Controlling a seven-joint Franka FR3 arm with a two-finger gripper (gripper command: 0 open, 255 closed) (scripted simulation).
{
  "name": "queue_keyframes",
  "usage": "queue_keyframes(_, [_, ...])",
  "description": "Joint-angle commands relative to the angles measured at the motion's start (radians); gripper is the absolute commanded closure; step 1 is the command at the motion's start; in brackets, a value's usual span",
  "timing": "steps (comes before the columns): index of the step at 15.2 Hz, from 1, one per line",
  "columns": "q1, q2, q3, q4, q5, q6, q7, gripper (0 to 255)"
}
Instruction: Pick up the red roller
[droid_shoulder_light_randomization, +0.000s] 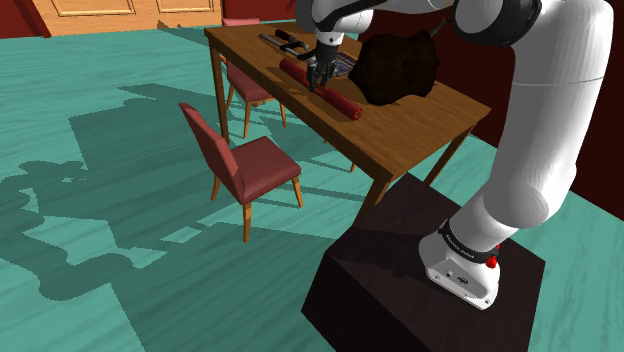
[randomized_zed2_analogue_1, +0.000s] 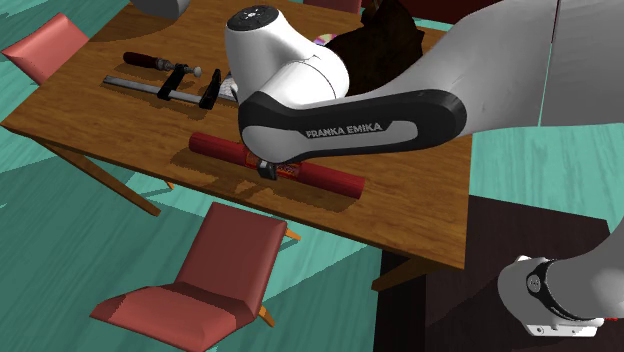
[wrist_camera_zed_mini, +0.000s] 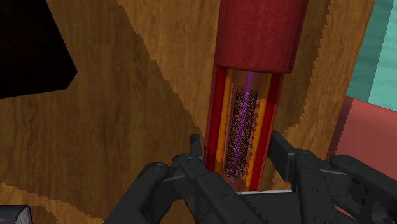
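Red roller (droid_shoulder_light_randomization: 340, 100) lies flat on the wooden surface (droid_shoulder_light_randomization: 420, 125), along the edge nearest the red chair (droid_shoulder_light_randomization: 245, 160), and my jaws are open wide astride its middle. Wrist view gives the gripper: black fingers (wrist_camera_zed_mini: 198, 153) sit one on each side of the roller (wrist_camera_zed_mini: 245, 127), pads open around its flanks as far as I can tell, with the roller resting on the wood (wrist_camera_zed_mini: 127, 127). That view also gives the banded red-orange middle with a purple mesh strip, and the plain dark red end beyond the fingertips. In the second exterior view my forearm (randomized_zed2_analogue_1: 350, 115) lies across the gripper, so the roller (randomized_zed2_analogue_1: 215, 147) shows on both sides of it with a bit of the black jaws at the middle. That view adds one other tool, a grey bar clamp (randomized_zed2_analogue_1: 165, 88) with a red handle (randomized_zed2_analogue_1: 145, 61), farther back on the surface (randomized_zed2_analogue_1: 70, 115) and apart from the roller. Shoulder view has the dark brown lump (droid_shoulder_light_randomization: 395, 68) just behind the roller, the teal floor (droid_shoulder_light_randomization: 100, 150) and the dark stand (droid_shoulder_light_randomization: 400, 260). Arm pose: base on the stand, arm (droid_shoulder_light_randomization: 545, 130) rising, then reaching out over the surface, wrist bent so the jaws point down onto the roller.
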Motion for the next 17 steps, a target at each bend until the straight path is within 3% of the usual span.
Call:
queue_keyframes(1, [0.0, 0.001, 0.0, 0.0, 0.0, 0.001, -0.001, 255])
queue_keyframes(17, [0.0, -0.056, -0.006, 0.104, -0.015, -0.159, 0.018, 255])
